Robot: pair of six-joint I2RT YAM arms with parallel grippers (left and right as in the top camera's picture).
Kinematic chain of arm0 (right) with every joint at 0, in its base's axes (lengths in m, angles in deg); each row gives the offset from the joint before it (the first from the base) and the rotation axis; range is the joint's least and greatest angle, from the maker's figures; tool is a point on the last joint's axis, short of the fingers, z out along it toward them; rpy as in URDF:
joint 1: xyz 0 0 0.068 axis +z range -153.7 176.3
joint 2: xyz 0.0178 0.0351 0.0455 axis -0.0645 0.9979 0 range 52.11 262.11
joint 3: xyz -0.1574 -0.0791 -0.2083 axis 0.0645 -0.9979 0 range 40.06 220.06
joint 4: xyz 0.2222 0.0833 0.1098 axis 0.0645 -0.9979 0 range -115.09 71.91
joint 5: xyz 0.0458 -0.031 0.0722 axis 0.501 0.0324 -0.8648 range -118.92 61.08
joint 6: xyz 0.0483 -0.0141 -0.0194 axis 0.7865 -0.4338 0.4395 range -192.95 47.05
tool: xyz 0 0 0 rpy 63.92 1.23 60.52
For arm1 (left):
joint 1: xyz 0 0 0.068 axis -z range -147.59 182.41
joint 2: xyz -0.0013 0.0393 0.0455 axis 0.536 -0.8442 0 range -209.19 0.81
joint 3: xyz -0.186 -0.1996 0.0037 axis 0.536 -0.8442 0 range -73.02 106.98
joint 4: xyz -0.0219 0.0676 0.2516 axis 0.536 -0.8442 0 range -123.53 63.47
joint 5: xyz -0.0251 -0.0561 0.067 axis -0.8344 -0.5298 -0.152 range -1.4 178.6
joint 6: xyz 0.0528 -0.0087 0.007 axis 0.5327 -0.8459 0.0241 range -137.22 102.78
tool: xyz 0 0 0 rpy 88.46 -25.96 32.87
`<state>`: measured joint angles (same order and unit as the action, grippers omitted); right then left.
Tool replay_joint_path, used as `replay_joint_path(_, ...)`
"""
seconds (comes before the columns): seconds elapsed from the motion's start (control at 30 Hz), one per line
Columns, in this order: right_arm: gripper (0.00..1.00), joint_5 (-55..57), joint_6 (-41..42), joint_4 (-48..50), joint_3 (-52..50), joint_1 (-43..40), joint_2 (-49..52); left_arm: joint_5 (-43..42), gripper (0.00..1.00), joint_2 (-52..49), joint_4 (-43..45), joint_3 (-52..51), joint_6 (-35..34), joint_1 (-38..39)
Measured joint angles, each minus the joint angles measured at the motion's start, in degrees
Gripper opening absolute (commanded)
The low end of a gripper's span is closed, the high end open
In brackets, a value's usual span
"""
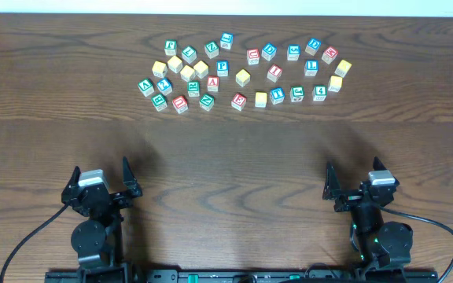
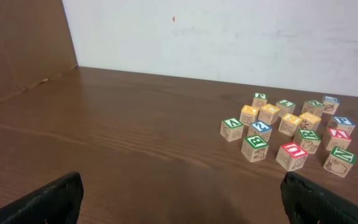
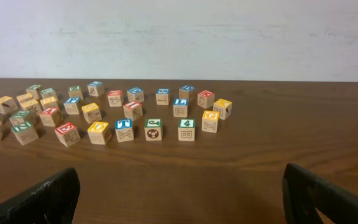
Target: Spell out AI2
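Note:
Several wooden letter and number blocks (image 1: 242,72) lie scattered in a loose cluster at the far middle of the table. Among them a red-faced block reading A (image 1: 212,83) and a red-faced block reading I (image 1: 274,72) show in the overhead view; I cannot make out a 2. The cluster also shows at the right of the left wrist view (image 2: 291,127) and at the left of the right wrist view (image 3: 104,112). My left gripper (image 1: 101,176) (image 2: 182,202) is open and empty near the front left. My right gripper (image 1: 355,178) (image 3: 180,199) is open and empty near the front right. Both are far from the blocks.
The dark wooden table (image 1: 234,157) stretches between the grippers and the blocks. A white wall (image 2: 229,37) stands behind the table. A brown panel (image 2: 17,43) stands at the far left. A green block reading 4 (image 1: 319,93) sits at the cluster's right.

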<state>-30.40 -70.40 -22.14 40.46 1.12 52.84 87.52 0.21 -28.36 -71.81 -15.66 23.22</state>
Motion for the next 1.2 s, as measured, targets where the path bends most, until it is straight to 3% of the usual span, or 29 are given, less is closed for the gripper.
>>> replay_joint_path(1.2, 0.99, -0.02, 0.00, 0.00, 0.00, 0.00, 0.00, 0.00, 1.00, 0.00, 0.00, 0.00, 0.02, 0.00)
